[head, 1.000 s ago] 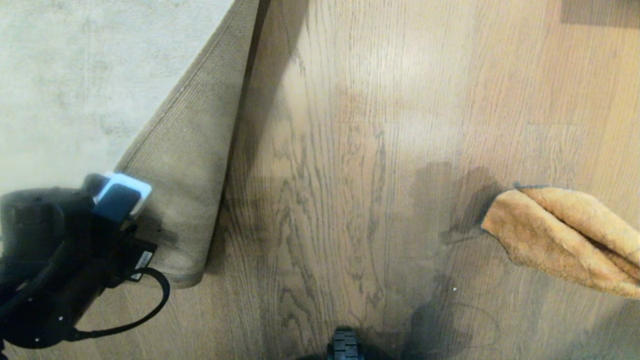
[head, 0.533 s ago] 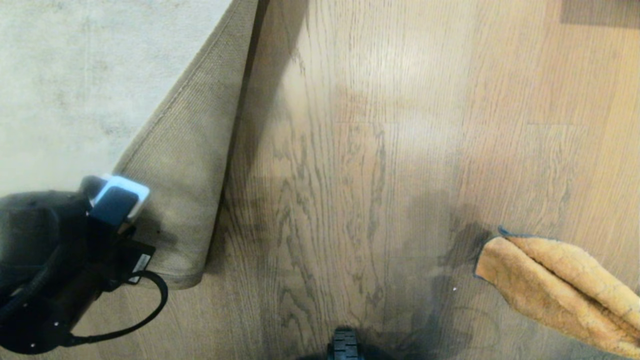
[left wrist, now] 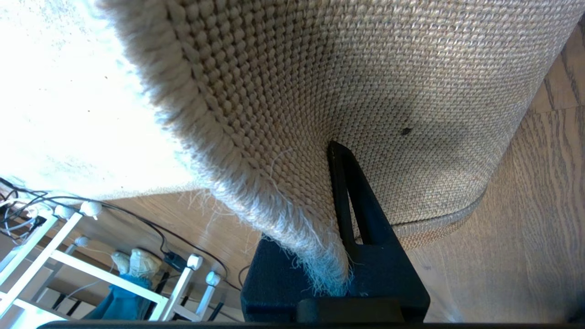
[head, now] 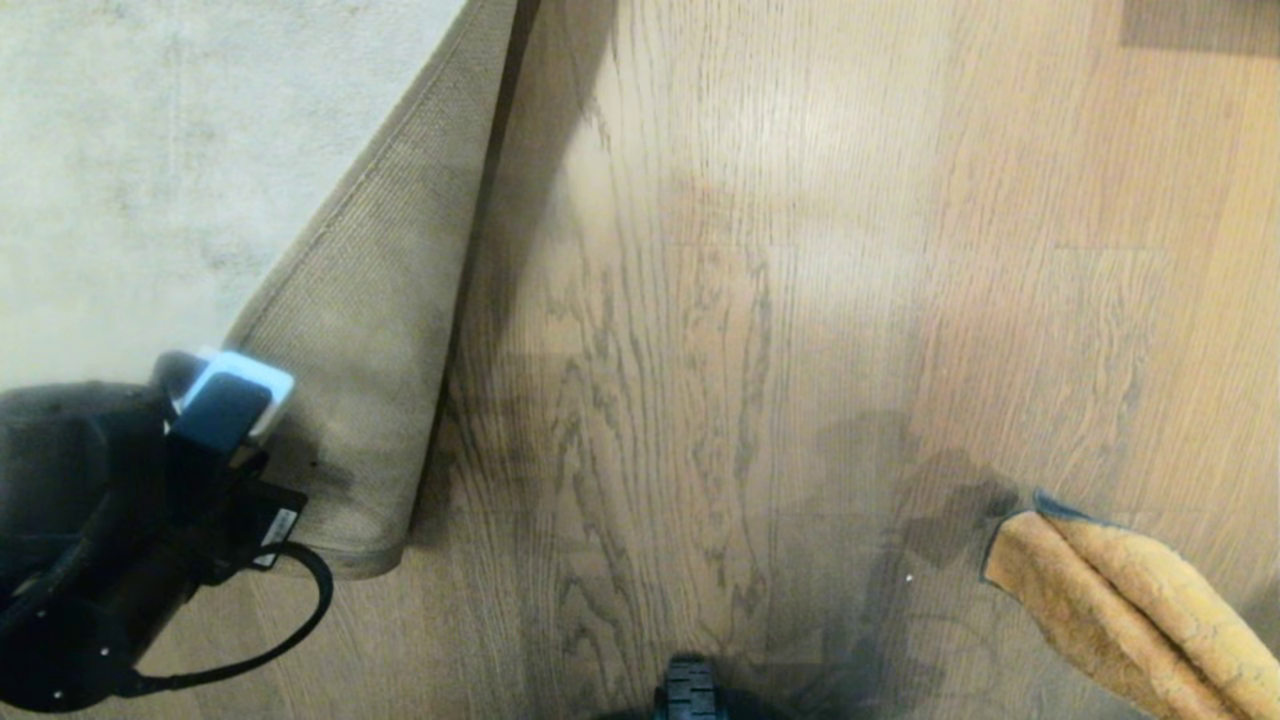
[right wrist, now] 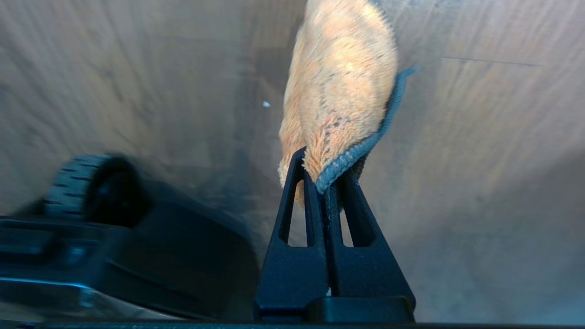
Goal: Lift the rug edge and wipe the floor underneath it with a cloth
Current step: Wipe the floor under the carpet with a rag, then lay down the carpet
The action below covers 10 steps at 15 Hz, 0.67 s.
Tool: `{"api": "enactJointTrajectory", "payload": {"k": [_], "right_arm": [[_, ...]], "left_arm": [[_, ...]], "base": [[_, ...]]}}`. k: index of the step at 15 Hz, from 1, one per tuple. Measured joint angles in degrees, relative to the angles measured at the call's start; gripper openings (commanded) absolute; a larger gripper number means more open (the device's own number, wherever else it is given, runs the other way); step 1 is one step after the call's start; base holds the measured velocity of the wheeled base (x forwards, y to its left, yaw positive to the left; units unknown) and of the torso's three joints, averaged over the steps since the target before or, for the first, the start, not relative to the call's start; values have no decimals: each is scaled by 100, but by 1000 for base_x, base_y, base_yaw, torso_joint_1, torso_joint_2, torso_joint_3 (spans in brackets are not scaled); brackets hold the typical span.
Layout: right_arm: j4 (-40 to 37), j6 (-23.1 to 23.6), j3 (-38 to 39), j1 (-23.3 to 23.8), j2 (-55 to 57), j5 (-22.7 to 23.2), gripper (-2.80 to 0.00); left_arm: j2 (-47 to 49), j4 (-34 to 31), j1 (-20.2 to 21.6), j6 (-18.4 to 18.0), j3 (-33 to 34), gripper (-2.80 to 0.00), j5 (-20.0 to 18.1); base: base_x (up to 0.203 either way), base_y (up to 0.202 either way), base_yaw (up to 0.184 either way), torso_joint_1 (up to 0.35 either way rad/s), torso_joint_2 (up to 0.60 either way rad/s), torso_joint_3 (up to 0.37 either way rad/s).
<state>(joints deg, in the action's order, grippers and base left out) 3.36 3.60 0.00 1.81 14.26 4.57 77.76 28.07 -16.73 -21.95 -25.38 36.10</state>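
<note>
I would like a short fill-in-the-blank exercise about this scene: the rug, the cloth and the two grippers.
1. The left gripper holds the rug edge folded back, so its tan woven ____ faces up.
2. The right gripper is shut on the orange ____.
3. The cloth hangs above the wooden ____, away from the rug.
4. In the right wrist view, a black ____ of the robot's base shows beside the floor.

Missing words: backing; cloth; floor; wheel
</note>
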Motion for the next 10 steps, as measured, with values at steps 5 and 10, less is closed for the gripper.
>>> {"api": "enactJointTrajectory", "payload": {"k": [5, 10], "right_arm": [[-529, -215, -179, -240, -663, -39, -280], [-1287, 212, -408, -225, -1328, -89, -280]], "left_arm": [[-20, -2, 0, 0, -9, -280, -11], [-20, 4, -6, 7, -13, -280, -18]], "base": [[0, 0, 0, 0, 0, 0], [0, 0, 0, 0, 0, 0]]}}
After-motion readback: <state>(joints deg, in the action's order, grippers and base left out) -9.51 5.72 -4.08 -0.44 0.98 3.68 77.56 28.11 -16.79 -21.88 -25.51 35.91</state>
